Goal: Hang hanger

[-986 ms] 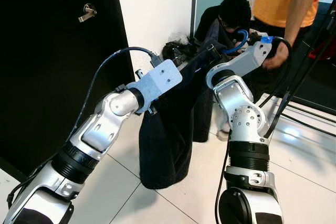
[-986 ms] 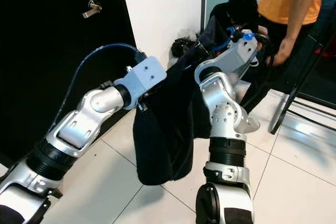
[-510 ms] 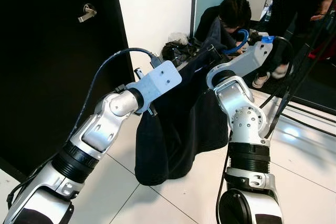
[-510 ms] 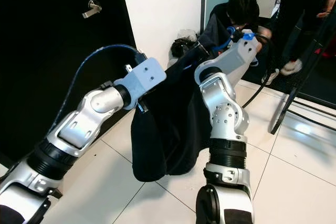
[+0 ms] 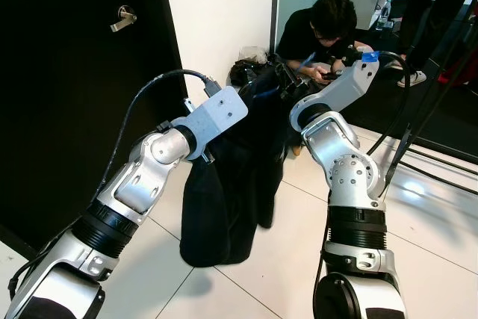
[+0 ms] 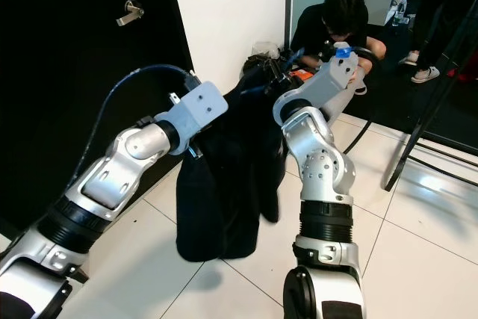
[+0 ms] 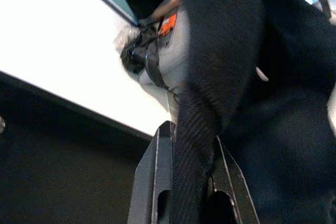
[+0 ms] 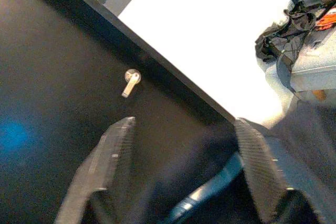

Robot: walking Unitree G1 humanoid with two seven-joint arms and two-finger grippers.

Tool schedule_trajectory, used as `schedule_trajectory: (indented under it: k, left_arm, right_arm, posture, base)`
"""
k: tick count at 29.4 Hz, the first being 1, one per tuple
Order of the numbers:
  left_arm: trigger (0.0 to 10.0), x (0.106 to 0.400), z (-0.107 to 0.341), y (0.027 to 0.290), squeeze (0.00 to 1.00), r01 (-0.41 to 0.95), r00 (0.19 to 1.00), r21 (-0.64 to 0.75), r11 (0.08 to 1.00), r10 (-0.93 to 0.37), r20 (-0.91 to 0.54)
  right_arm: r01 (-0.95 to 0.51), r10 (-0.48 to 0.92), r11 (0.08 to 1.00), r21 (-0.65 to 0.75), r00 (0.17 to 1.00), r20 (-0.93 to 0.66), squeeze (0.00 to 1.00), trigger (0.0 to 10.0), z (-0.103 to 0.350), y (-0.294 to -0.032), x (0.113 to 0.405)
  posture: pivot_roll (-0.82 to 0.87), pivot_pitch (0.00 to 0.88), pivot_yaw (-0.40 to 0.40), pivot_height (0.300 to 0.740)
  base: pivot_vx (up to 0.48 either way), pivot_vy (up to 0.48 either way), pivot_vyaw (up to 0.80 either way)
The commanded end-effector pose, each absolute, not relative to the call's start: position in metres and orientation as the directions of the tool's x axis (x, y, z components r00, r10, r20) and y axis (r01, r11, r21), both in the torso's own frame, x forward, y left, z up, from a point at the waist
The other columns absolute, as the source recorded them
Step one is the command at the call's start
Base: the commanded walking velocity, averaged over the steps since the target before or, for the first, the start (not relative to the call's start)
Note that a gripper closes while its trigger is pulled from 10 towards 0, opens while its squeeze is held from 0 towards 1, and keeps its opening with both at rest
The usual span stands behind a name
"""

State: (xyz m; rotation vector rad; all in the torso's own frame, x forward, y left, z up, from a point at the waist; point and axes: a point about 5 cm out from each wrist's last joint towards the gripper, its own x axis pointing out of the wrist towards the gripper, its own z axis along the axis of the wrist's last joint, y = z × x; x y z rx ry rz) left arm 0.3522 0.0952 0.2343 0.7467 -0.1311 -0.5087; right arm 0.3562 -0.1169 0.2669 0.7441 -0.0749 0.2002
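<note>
Left gripper (image 7: 181,182): fingers pinched on a fold of the black garment (image 5: 231,177), seen from the wrist camera with the cloth running up between the two fingers. Arm raised in front of the body, its grey wrist plate just beside the top of the cloth.

Right gripper (image 8: 184,177): fingers spread wide, the blue hanger between them; the wrist view looks past them toward the black door (image 8: 63,93) and its silver handle (image 8: 129,83). Right arm bent up and forward, its forearm close alongside the garment's upper edge.

Hanger: blue, visible in part at the top of the garment (image 5: 265,84), by the right gripper. Garment hangs from the left gripper between the two arms, long axis roughly vertical, lower hem at or just above the tiled floor (image 5: 441,237); contact cannot be told.

Key relation: the load lies directly ahead of and below the left gripper, which carries it; the right gripper is near its top, with the hanger between its fingers. No rail or hook is visible, so judged stage is carrying, hanging not yet done.

Surroundings: white wall (image 5: 224,13) beside the door; a person (image 5: 321,24) crouched on the floor beyond the arms; another person's legs (image 5: 429,5) standing behind; dark bags (image 5: 246,72) at the wall's foot
</note>
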Motion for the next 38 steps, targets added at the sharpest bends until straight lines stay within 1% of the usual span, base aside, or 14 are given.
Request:
schedule_trajectory:
  k: [1, 7, 18, 20, 23, 24, 26, 29, 32, 33, 34, 35, 37, 38]
  left_arm:
    - [0.0, 0.355, 0.242, 0.102, 0.00, 0.358, 0.885, 0.684, 0.635, -0.465, -0.031]
    - [0.0, 0.359, 0.243, 0.112, 0.00, 0.341, 0.899, 0.667, 0.662, -0.436, -0.027]
    - [0.0, 0.361, 0.241, 0.114, 0.00, 0.348, 0.901, 0.633, 0.691, -0.433, -0.022]
    - [0.0, 0.361, 0.242, 0.114, 0.00, 0.352, 0.900, 0.618, 0.703, -0.436, -0.016]
    - [0.0, 0.362, 0.258, 0.118, 0.00, 0.423, 0.858, 0.488, 0.764, -0.510, 0.056]
    - [0.0, 0.362, 0.258, 0.118, 0.00, 0.423, 0.858, 0.488, 0.764, -0.510, 0.056]
    - [0.0, 0.361, 0.262, 0.119, 0.00, 0.455, 0.838, 0.454, 0.766, -0.541, 0.073]
    - [0.0, 0.365, 0.273, 0.131, 0.00, 0.489, 0.825, 0.330, 0.807, -0.551, 0.124]
    - [0.0, 0.366, 0.276, 0.133, 0.00, 0.502, 0.818, 0.304, 0.809, -0.559, 0.135]
    - [0.0, 0.364, 0.278, 0.134, 0.00, 0.539, 0.792, 0.293, 0.790, -0.593, 0.143]
    - [0.0, 0.364, 0.278, 0.134, 0.00, 0.539, 0.792, 0.293, 0.790, -0.593, 0.143]
    - [0.0, 0.358, 0.282, 0.132, 0.00, 0.612, 0.729, 0.285, 0.737, -0.666, 0.158]
    - [0.0, 0.358, 0.282, 0.132, 0.00, 0.612, 0.729, 0.285, 0.737, -0.666, 0.158]
    - [0.0, 0.342, 0.292, 0.128, 0.00, 0.750, 0.575, 0.248, 0.613, -0.790, 0.213]
  right_arm:
    - [-0.221, 0.180, 0.725, 0.652, 0.975, 0.130, 1.00, 10.0, 0.266, -0.111, 0.355]
    - [-0.218, 0.214, 0.732, 0.646, 0.973, 0.086, 1.00, 10.0, 0.253, -0.109, 0.346]
    - [-0.188, 0.195, 0.752, 0.632, 0.979, 0.060, 1.00, 10.0, 0.237, -0.126, 0.336]
    - [-0.212, 0.196, 0.755, 0.620, 0.976, 0.095, 1.00, 10.0, 0.239, -0.135, 0.334]
    - [-0.356, 0.240, 0.777, 0.519, 0.930, 0.280, 1.00, 10.0, 0.250, -0.204, 0.310]
    - [-0.356, 0.240, 0.777, 0.519, 0.930, 0.280, 1.00, 10.0, 0.250, -0.204, 0.310]
    - [-0.385, 0.261, 0.791, 0.475, 0.915, 0.307, 1.00, 10.0, 0.251, -0.220, 0.301]
    - [-0.469, 0.340, 0.779, 0.417, 0.874, 0.347, 1.00, 10.0, 0.243, -0.243, 0.274]
    - [-0.478, 0.354, 0.780, 0.403, 0.869, 0.346, 0.99, 10.0, 0.240, -0.247, 0.268]
    - [-0.485, 0.375, 0.785, 0.385, 0.867, 0.329, 0.40, 10.0, 0.232, -0.250, 0.261]
    - [-0.485, 0.375, 0.785, 0.385, 0.867, 0.329, 0.40, 10.0, 0.232, -0.250, 0.261]
    - [-0.509, 0.408, 0.776, 0.372, 0.856, 0.317, 0.00, 10.0, 0.224, -0.251, 0.252]
    - [-0.509, 0.408, 0.776, 0.372, 0.856, 0.317, 0.00, 10.0, 0.224, -0.251, 0.252]
    - [-0.582, 0.497, 0.737, 0.344, 0.811, 0.309, 0.00, 10.0, 0.219, -0.248, 0.237]
  posture:
    - [0.04, 0.056, 0.039, 0.740]
    - [0.03, 0.053, 0.035, 0.740]
    - [0.03, 0.054, 0.032, 0.740]
    - [0.03, 0.055, 0.031, 0.740]
    - [0.03, 0.060, 0.029, 0.740]
    - [0.03, 0.060, 0.029, 0.740]
    - [0.02, 0.060, 0.030, 0.740]
    - [0.01, 0.060, 0.035, 0.740]
    - [0.01, 0.060, 0.035, 0.740]
    - [0.02, 0.061, 0.037, 0.740]
    - [0.02, 0.061, 0.037, 0.740]
    - [0.02, 0.063, 0.041, 0.740]
    - [0.02, 0.063, 0.041, 0.740]
    - [0.02, 0.063, 0.044, 0.740]
  base:
    - [0.000, 0.000, 0.00]
    - [0.000, 0.000, 0.00]
    - [0.000, 0.000, 0.00]
    - [0.000, 0.000, 0.00]
    - [0.000, 0.000, 0.00]
    - [0.000, 0.000, 0.00]
    - [0.000, 0.000, 0.00]
    - [0.000, 0.000, 0.00]
    - [0.000, 0.000, 0.00]
    - [0.000, 0.000, 0.00]
    - [0.000, 0.000, 0.00]
    - [0.000, 0.000, 0.00]
    - [0.000, 0.000, 0.00]
    - [0.000, 0.000, 0.00]
